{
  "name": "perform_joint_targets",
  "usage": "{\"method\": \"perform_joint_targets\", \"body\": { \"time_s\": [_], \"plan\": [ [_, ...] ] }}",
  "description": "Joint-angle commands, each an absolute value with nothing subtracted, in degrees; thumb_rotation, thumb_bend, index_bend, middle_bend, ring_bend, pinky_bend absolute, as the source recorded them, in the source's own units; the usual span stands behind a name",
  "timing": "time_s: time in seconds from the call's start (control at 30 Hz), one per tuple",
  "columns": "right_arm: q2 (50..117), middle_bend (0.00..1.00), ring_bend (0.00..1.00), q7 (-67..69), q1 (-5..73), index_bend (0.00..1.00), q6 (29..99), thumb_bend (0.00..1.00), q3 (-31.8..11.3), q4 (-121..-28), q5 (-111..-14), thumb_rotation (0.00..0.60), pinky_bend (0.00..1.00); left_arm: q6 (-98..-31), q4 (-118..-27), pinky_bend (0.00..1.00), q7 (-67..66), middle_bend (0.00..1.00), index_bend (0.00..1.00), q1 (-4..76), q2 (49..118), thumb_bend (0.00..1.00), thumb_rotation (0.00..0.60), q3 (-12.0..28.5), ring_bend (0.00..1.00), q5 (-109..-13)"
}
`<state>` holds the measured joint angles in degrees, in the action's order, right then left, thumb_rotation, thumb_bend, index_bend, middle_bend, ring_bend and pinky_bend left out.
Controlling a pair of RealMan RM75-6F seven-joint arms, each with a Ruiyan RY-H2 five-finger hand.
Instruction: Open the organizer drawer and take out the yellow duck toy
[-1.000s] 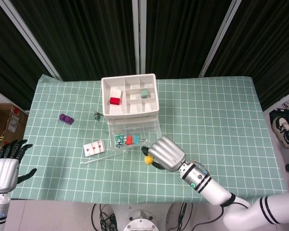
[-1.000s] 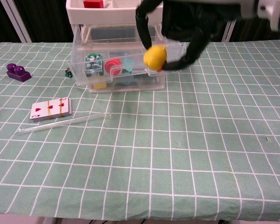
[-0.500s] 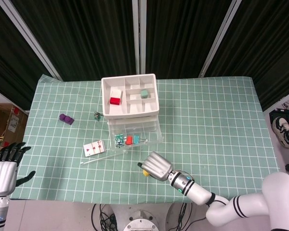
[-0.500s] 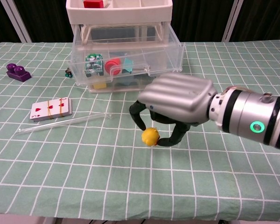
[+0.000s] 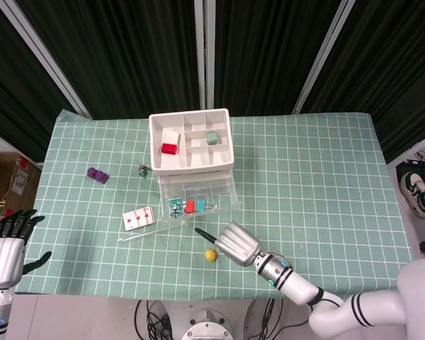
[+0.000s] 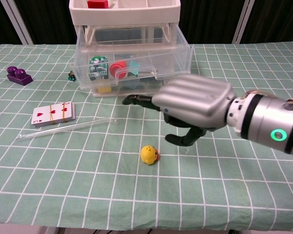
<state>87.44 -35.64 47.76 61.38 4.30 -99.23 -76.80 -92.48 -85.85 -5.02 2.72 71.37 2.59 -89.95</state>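
We see the yellow duck toy (image 6: 149, 154) lying on the green checked cloth (image 6: 244, 185), at seven o'clock of our right hand (image 6: 193, 107), whose fingers are spread and hold nothing. The organizer drawer (image 6: 136, 73) stands open at twelve. No writing is legible.

Our left hand (image 5: 3, 248) hangs open, empty.

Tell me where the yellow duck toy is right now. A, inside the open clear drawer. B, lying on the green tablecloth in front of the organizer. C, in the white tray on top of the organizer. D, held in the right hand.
B: the yellow duck toy lies on the green tablecloth, apart from the right hand above it.
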Motion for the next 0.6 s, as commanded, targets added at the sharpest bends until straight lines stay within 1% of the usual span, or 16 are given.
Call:
{"method": "perform_joint_targets", "body": {
  "time_s": [0.03, 0.07, 0.1, 0.17, 0.27, 0.3, 0.33, 0.37, 0.43, 0.5, 0.6],
  "plan": [
    [79.65, 0.81, 0.85, -34.14, 42.24, 0.03, 69.08, 0.32, 7.2, -105.19, -81.57, 0.6, 1.0, -92.5, -85.47, 0.18, -4.65, 0.18, 0.24, 2.74, 71.59, 0.09, 0.6, 2.67, 0.13, -89.89],
    [77.22, 0.79, 0.83, -32.23, 40.09, 0.06, 72.04, 0.32, 8.11, -106.32, -82.96, 0.6, 1.0, -92.47, -85.22, 0.18, -4.52, 0.18, 0.24, 2.79, 71.73, 0.09, 0.6, 2.73, 0.13, -89.84],
    [74.99, 0.76, 0.78, -29.72, 37.84, 0.09, 75.11, 0.32, 8.93, -106.97, -84.33, 0.6, 0.98, -92.41, -84.98, 0.18, -4.43, 0.18, 0.24, 2.85, 71.9, 0.09, 0.6, 2.8, 0.13, -89.78],
    [72.15, 0.68, 0.68, -25.86, 34.65, 0.15, 79.37, 0.32, 10.11, -107.08, -86.53, 0.6, 0.91, -92.27, -84.68, 0.18, -4.31, 0.18, 0.24, 2.98, 72.19, 0.09, 0.6, 2.88, 0.13, -89.73],
    [68.24, 0.46, 0.41, -19.61, 28.79, 0.16, 87.11, 0.31, 11.46, -105.49, -88.96, 0.6, 0.57, -91.76, -84.57, 0.18, -4.75, 0.18, 0.24, 3.31, 72.45, 0.09, 0.6, 3.05, 0.13, -89.5],
    [67.13, 0.36, 0.3, -17.79, 26.72, 0.14, 89.64, 0.3, 11.61, -104.49, -89.27, 0.6, 0.42, -91.49, -84.8, 0.18, -5.13, 0.18, 0.24, 3.45, 72.41, 0.09, 0.6, 3.12, 0.13, -89.37],
    [66.44, 0.28, 0.19, -16.7, 25.25, 0.12, 91.32, 0.28, 11.58, -103.73, -89.19, 0.6, 0.3, -91.3, -85.05, 0.18, -5.36, 0.18, 0.24, 3.57, 72.34, 0.09, 0.6, 3.18, 0.13, -89.3],
    [65.85, 0.18, 0.09, -15.74, 23.87, 0.07, 92.79, 0.26, 11.47, -102.95, -88.96, 0.6, 0.17, -91.19, -85.3, 0.18, -5.61, 0.18, 0.24, 3.68, 72.29, 0.09, 0.6, 3.24, 0.13, -89.28],
    [64.72, 0.06, 0.0, -13.34, 20.97, 0.01, 95.37, 0.22, 11.15, -101.29, -88.12, 0.6, 0.03, -91.04, -85.94, 0.18, -6.11, 0.18, 0.24, 3.92, 72.22, 0.09, 0.6, 3.36, 0.13, -89.36],
    [63.95, 0.01, 0.0, -11.0, 18.74, 0.0, 97.02, 0.2, 10.93, -100.04, -87.54, 0.6, 0.0, -90.94, -86.46, 0.18, -6.6, 0.18, 0.24, 4.06, 72.13, 0.09, 0.6, 3.34, 0.13, -89.52],
    [63.35, 0.0, 0.0, -7.08, 15.26, 0.0, 99.59, 0.2, 10.51, -97.79, -87.21, 0.6, 0.0, -90.81, -87.52, 0.18, -7.34, 0.18, 0.24, 4.17, 71.82, 0.09, 0.6, 3.2, 0.13, -89.76]
  ]
}}
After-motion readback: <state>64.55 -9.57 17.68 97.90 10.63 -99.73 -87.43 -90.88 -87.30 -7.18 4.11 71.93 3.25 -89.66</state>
